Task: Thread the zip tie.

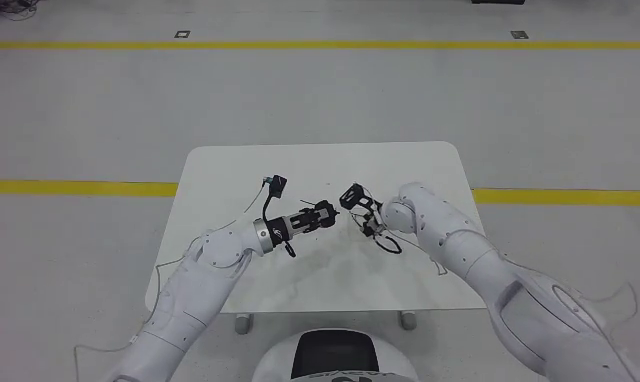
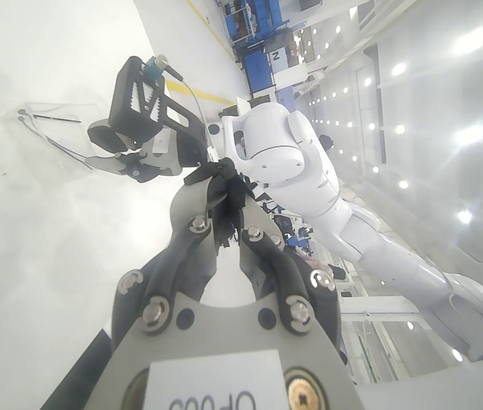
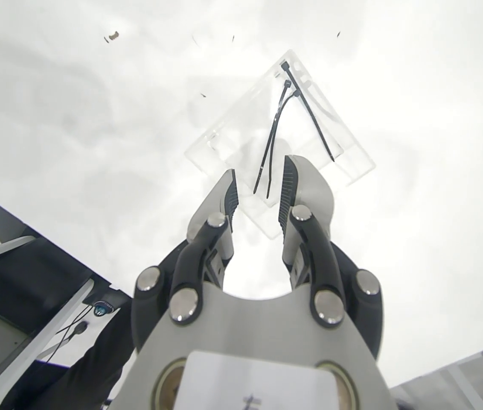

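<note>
– Right pincer (image 3: pixel 262 172) is spread apart with nothing in it, pointing down at the table (image 3: pixel 75 138).
– What sits nearest its tips?
– Two ties (image 3: pixel 272 142), side by side in a clear tray (image 3: pixel 228 138). Their tail ends lie just past the tips, framed by the gap. Their heads are at the tray's far corner.
– How do they run against the jaws?
– Lengthwise away from the pincer, so across the line on which the jaws close. I judge a straight drop would put one jaw on each side of both tails, which may catch two at once.
– Anything else in there?
– A third tie (image 3: pixel 309 115), slanted, its head near the other heads and its tail splayed off beside one jaw, apart from the pair. That one looks easier to take singly, with a small turn of the wrist.
– Touching yet?
– No, the pincer hangs above the tray, clear of it.
– And the other arm?
– Left pincer (image 2: pixel 225 183) is held up off the table, farther from the tray, which lies below the right pincer. Its tips are drawn together, with a black frayed wad (image 2: pixel 234 198) at them. Whether that is a tie or padding I cannot tell.
– So who goes?
– Right arm is much the nearer. The pick looks like its job, and the threading is not yet begun.
</note>
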